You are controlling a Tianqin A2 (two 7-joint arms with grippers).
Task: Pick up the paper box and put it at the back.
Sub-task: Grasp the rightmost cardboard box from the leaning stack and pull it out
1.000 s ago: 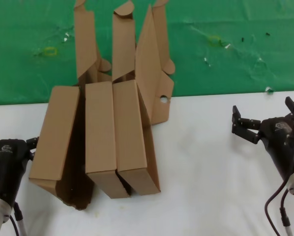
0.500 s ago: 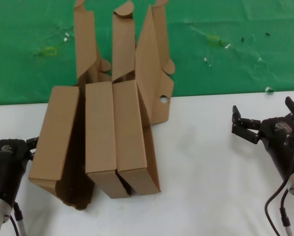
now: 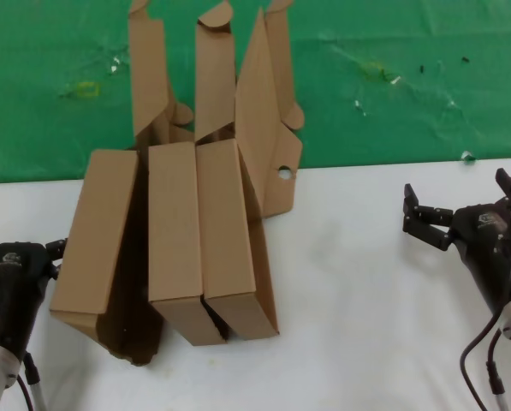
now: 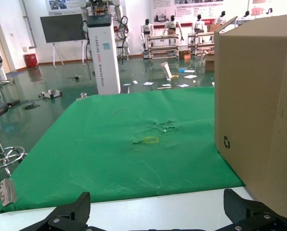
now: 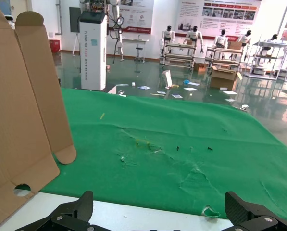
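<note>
On the white tabletop (image 3: pixel 366 291), left of centre, stands a row of flat brown cardboard mailer boxes, packed side by side with their hinged lids raised toward the far edge. The paper box (image 3: pixel 175 235), a plain shallow tray with rounded tuck flaps, sits in the middle of the row; its lid reaches up against the green cloth backdrop (image 3: pixel 392 94) behind the table. Touching it on the right is a similar brown box whose flap has a small round hole (image 3: pixel 229 231), (the hole shows just past the table's far edge). On its left leans a wider brown box with a dark shadowed underside (image 3: pixel 97 235), tilted so its near corner hangs toward the table's front.

The backdrop carries small tears and faint yellowish marks.

Near the front left corner, the left gripper (image 3: pixel 20 248) rests close beside the wider box, its black fingers spread apart and holding nothing. Well apart from the boxes, at the right edge of the table, the right gripper (image 3: pixel 460 205) hovers with its fingers likewise spread and empty.
</note>
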